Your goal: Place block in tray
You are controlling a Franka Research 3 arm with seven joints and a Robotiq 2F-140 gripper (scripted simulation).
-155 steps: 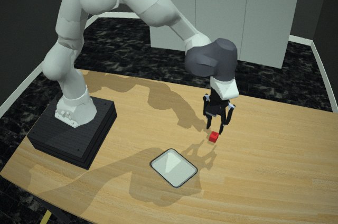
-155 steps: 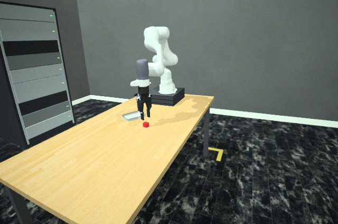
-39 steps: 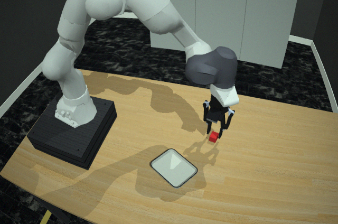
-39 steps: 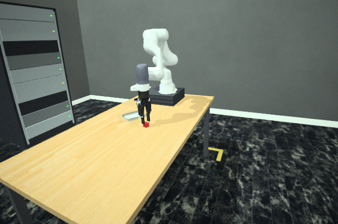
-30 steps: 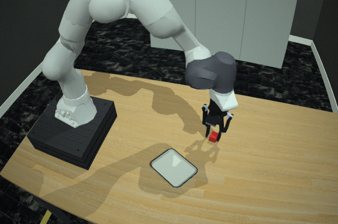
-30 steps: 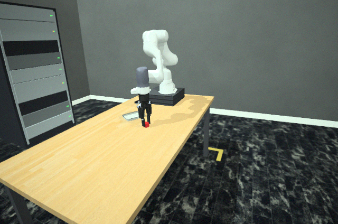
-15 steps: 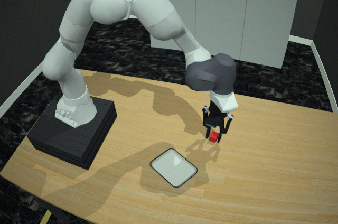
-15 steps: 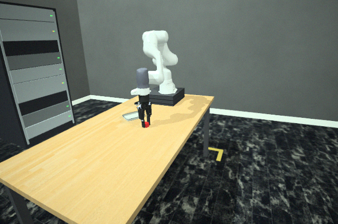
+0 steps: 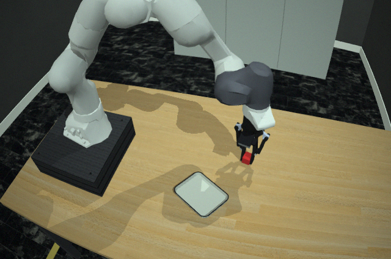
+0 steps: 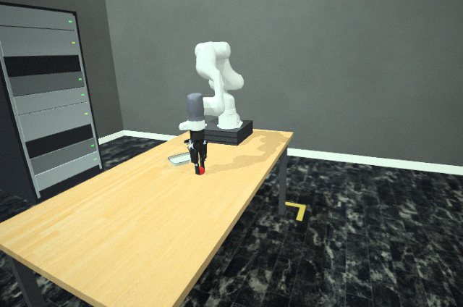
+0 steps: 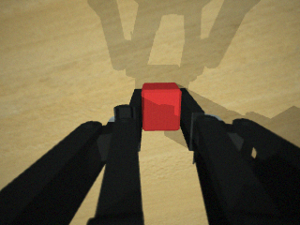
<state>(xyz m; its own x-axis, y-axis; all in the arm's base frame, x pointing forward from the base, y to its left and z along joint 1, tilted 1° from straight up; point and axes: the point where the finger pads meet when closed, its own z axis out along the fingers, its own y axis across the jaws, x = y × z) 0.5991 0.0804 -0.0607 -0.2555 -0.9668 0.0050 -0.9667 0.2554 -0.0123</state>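
Observation:
A small red block [image 9: 246, 157] sits low at the wooden table top, between the black fingers of my gripper [image 9: 248, 157]. In the wrist view both finger pads press the sides of the block [image 11: 161, 107], so the gripper [image 11: 161, 114] is shut on it. In the exterior view the block [image 10: 201, 170] shows at the fingertips [image 10: 199, 169]. The white tray [image 9: 201, 193] lies flat on the table, a short way in front and to the left of the block, and holds nothing. It shows behind the gripper in the exterior view [image 10: 179, 158].
The arm's black base [image 9: 83, 153] stands at the table's left end. A grey cabinet [image 9: 258, 13] stands behind the table, and a rack [image 10: 45, 98] stands beside it.

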